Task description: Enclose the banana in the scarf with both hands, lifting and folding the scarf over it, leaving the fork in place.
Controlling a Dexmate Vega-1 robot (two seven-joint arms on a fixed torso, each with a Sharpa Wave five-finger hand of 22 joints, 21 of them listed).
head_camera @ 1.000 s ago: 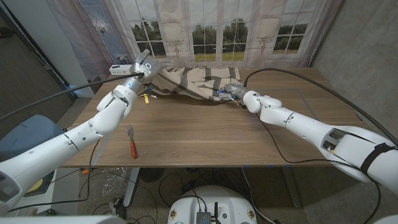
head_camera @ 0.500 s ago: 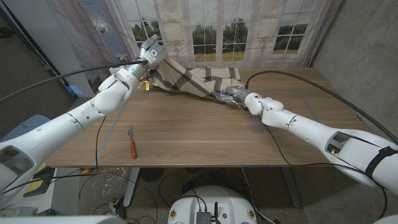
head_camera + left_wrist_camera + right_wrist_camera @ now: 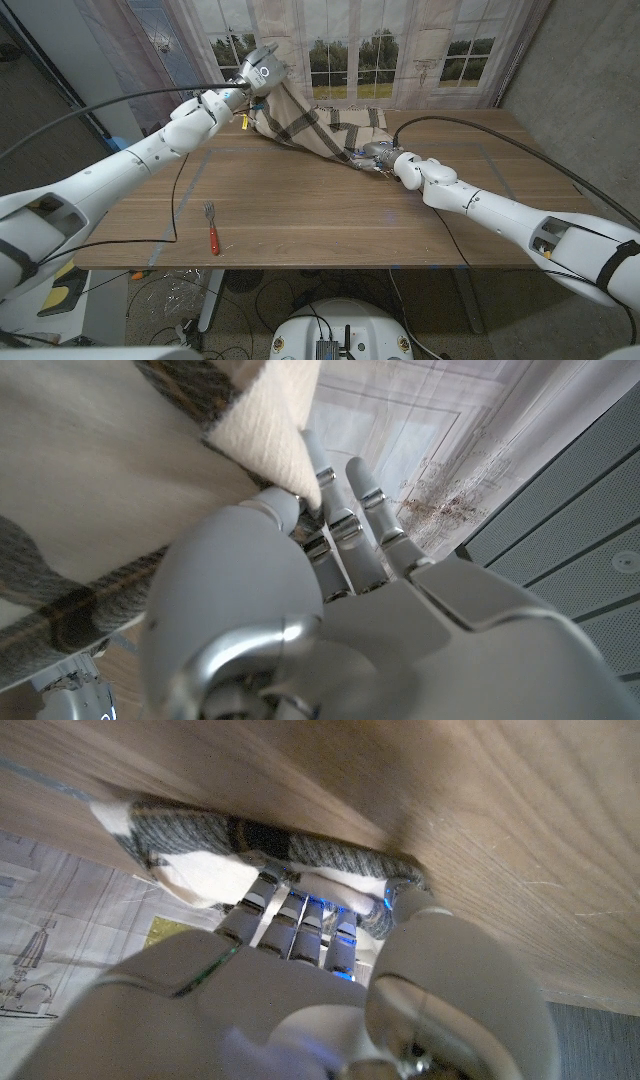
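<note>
Head view shows a brown wooden table [image 3: 330, 215] with a grey wall on the right and a curtain [image 3: 330, 50] printed with windows and trees along the back. A red-handled fork [image 3: 211, 229] lies alone at the lower left of the table, well apart from everything else. The scarf [image 3: 320, 128] (cream with dark stripes) sits near the top middle of the frame. The left hand [image 3: 258, 75] grips one corner of the scarf and holds it up high at the upper left, so the cloth hangs in a slope down to the table. The right hand [image 3: 375, 155] is part open at the scarf's low edge right on the table, just right of the middle. In the right wrist view the fingers [image 3: 300, 925] tuck under the grey rolled edge. A small bit of yellow, a tag on the left wrist, hangs beside the lifted cloth. Half a second ago the left hand was lower and more to the left; it has gone up, and the scarf is pulled tighter. The fork has not moved.
</note>
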